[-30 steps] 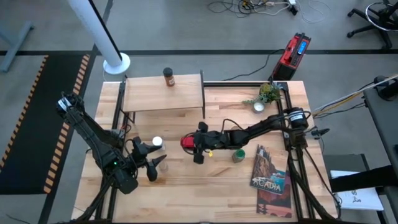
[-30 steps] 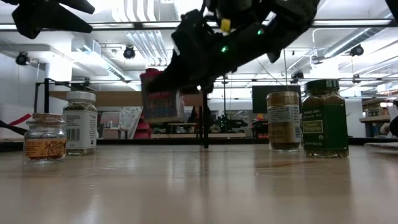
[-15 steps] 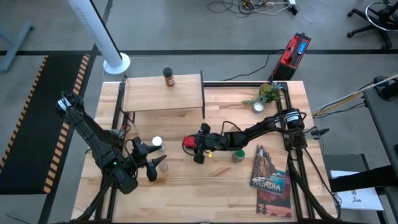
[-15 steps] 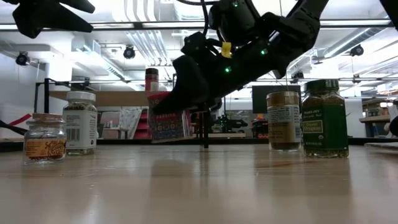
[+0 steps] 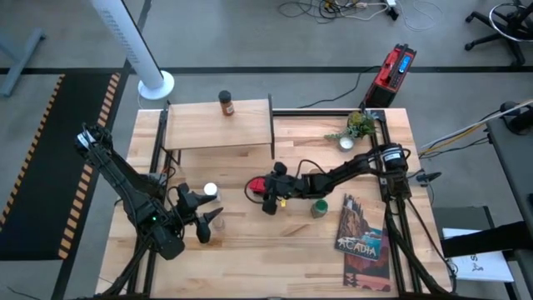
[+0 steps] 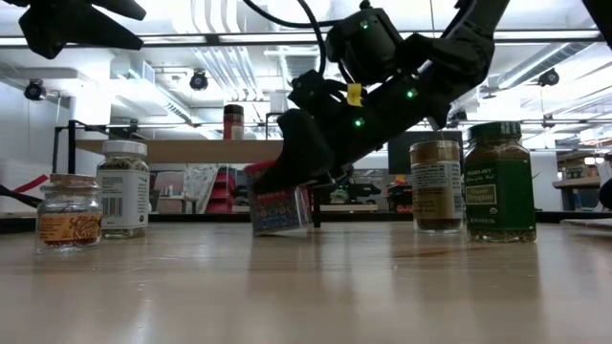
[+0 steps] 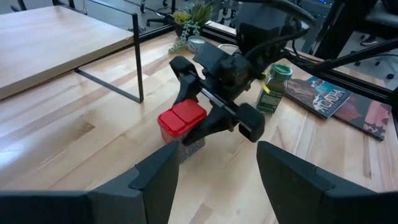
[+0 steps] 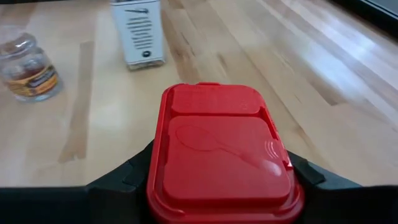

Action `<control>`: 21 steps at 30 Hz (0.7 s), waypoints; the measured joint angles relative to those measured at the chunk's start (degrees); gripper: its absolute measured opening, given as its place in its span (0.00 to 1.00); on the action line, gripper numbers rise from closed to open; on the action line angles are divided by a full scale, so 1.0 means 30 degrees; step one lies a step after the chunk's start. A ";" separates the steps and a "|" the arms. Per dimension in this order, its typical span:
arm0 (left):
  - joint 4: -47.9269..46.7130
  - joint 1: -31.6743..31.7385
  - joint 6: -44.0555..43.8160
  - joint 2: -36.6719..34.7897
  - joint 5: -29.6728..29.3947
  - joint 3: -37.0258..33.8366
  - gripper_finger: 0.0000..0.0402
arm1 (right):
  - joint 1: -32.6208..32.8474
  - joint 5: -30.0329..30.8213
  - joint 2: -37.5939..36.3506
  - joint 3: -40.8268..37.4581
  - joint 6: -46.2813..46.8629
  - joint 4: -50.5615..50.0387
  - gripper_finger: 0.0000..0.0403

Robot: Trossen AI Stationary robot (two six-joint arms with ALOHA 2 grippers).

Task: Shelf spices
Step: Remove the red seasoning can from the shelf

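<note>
From overhead I see my right gripper (image 5: 265, 193) stretched out over the middle of the table, its fingers closed on either side of the red square tin (image 5: 257, 187), and most of that tin is buried under the arm from this angle. At table height the tin (image 6: 280, 206) is tilted, one bottom corner looking as if it meets the wood, though I cannot be sure it touches. My right wrist camera shows the tin's red lid (image 8: 221, 158) in its lower middle, with only slivers of the dark fingers (image 8: 118, 177) showing at its flanks. The left wrist camera gives me the clearest look: the tin (image 7: 181, 127) pinched between the right arm's fingers, just in front of the shelf leg. My left gripper (image 5: 195, 213) hangs near the front left of the table with its jaws spread wide and nothing between them. Just beside it stand the white-capped clear jar (image 5: 211, 191) and a small clear jar (image 5: 218, 222) whose cap I cannot make out from above; low down it reads as a squat glass jar (image 6: 68, 212) with reddish contents. The dark-capped brown jar (image 5: 226, 104) stands on the shelf (image 5: 200, 125) at its back edge. The green-lidded jar (image 5: 320, 207) shows just in front of the right arm from above. The tan cylindrical canister (image 6: 436, 185) shows only in the low view, just beside the green one. The Acadia book (image 5: 363, 240) lies at the front right, and the small plant (image 5: 356, 127) sits at the back right corner.
</note>
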 joint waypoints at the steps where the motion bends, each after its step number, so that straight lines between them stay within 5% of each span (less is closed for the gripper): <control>1: -0.0006 0.0000 0.0000 0.0001 0.0006 0.0000 0.51 | -0.0033 0.0006 0.0000 0.0000 0.0091 -0.0088 0.49; 21: 0.0247 0.0000 0.0066 -0.0003 0.0263 0.0000 0.51 | -0.0108 -0.0098 -0.1914 -0.0066 -0.0845 -0.3602 0.52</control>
